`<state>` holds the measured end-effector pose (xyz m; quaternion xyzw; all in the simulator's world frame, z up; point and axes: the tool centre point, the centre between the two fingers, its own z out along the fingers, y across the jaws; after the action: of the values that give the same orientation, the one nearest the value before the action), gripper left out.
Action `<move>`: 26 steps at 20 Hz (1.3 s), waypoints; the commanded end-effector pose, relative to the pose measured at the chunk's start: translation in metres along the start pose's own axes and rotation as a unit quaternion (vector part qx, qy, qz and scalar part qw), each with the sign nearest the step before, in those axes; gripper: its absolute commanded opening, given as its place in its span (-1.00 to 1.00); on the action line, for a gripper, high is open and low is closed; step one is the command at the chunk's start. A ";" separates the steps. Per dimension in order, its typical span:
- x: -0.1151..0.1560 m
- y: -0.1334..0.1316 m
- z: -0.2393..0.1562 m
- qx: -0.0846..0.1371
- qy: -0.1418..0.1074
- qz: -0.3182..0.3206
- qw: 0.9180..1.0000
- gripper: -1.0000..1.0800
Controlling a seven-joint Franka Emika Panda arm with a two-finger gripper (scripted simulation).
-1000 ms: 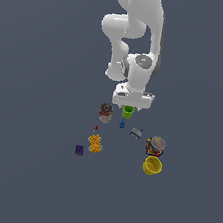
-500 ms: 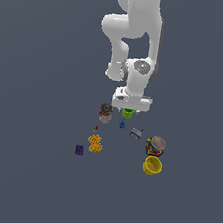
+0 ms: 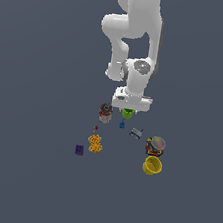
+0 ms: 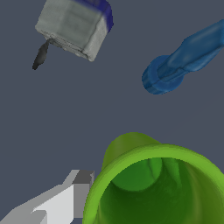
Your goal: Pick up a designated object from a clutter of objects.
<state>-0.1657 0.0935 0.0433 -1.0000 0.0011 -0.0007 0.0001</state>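
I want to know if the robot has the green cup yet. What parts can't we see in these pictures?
- Small bright green plastic cup: in the exterior view the white gripper covers its top; the wrist view cuts off its rim.
- Gripper: only one finger shows in the wrist view, so a grasp cannot be told.
- Two labelled cans: labels too small to read.
- Tiny red piece: shape too small to tell.
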 end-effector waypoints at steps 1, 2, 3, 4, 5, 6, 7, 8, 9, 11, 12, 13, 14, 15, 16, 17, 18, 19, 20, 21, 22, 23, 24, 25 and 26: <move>0.000 0.000 0.000 0.000 0.000 0.000 1.000 -1.00; 0.000 0.000 0.000 0.000 0.000 0.000 1.000 -1.00; 0.001 0.001 -0.001 0.000 0.000 0.000 1.000 -1.00; 0.001 0.001 -0.001 0.000 0.000 0.000 1.000 -1.00; 0.002 0.002 -0.003 0.000 0.000 0.000 1.000 -1.00; 0.003 0.003 -0.004 0.000 0.000 0.000 1.000 -1.00; 0.005 0.005 -0.006 0.000 0.000 0.000 1.000 -1.00; 0.006 0.006 -0.008 0.000 0.000 0.000 1.000 -1.00; 0.008 0.008 -0.011 0.000 0.000 0.000 1.000 -1.00; 0.012 0.013 -0.017 0.000 0.000 0.000 1.000 -1.00; 0.015 0.016 -0.021 0.000 0.000 0.000 1.000 -1.00; 0.018 0.019 -0.025 0.000 0.000 0.000 1.000 -1.00; 0.021 0.022 -0.029 0.001 0.000 0.000 1.000 -1.00; 0.024 0.025 -0.034 0.001 0.000 0.000 1.000 -1.00; 0.028 0.029 -0.039 0.001 0.000 0.000 1.000 -1.00; 0.032 0.033 -0.044 0.001 0.000 0.000 1.000 -1.00; 0.036 0.037 -0.050 0.001 0.000 0.000 1.000 -1.00; 0.040 0.042 -0.056 0.002 0.000 0.000 1.000 -1.00; 0.045 0.047 -0.063 0.002 0.000 0.000 1.000 -1.00; 0.050 0.052 -0.070 0.002 0.000 0.000 1.000 -1.00; 0.055 0.057 -0.077 0.002 0.000 0.000 1.000 -1.00; 0.060 0.062 -0.084 0.002 0.000 0.000 1.000 -1.00; 0.065 0.068 -0.091 0.002 0.000 0.000 1.000 -1.00; 0.071 0.073 -0.099 0.002 0.000 0.000 1.000 -1.00; 0.076 0.079 -0.106 0.002 0.000 0.000 1.000 -1.00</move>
<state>-0.0980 0.0232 0.1376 -1.0000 0.0007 0.0003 0.0020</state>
